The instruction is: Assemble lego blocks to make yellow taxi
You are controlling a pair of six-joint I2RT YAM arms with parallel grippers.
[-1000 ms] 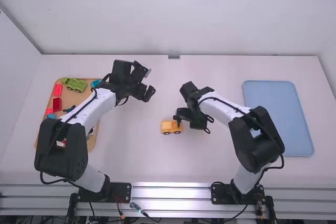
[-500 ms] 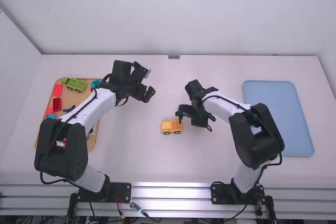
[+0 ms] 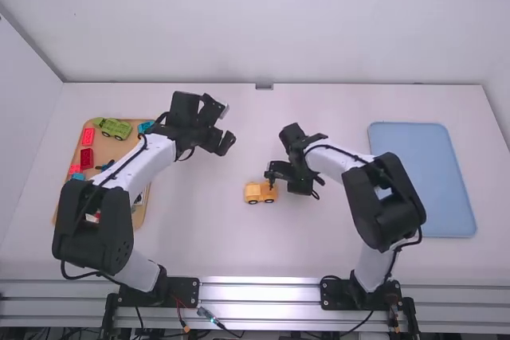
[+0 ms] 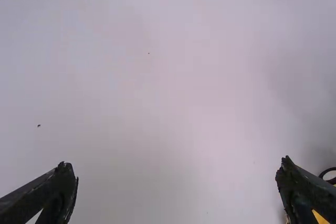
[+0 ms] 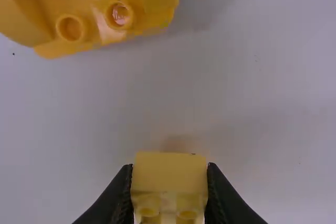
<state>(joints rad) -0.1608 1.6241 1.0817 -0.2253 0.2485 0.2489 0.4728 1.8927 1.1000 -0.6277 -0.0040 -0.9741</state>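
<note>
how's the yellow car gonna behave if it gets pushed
The yellow car would probably roll lengthwise at a light push, since it stands on dark wheels. Its smooth, moulded-looking body suggests stiff plastic that should not flex much. Sitting low and upright, it seems unlikely to tip from a gentle nudge.

On my table [image 3: 199,232], at my left side, lies a tray [image 3: 106,151], and on it are a toy car [image 3: 117,128] at the far end and loose blocks [image 3: 88,135] along the left edge. In the middle stands the wheeled piece [image 3: 256,192], and near it, between the fingers of my right gripper [image 3: 272,178], is the held block [image 5: 169,174]. At my right side lies the other tray [image 3: 422,177].
</note>
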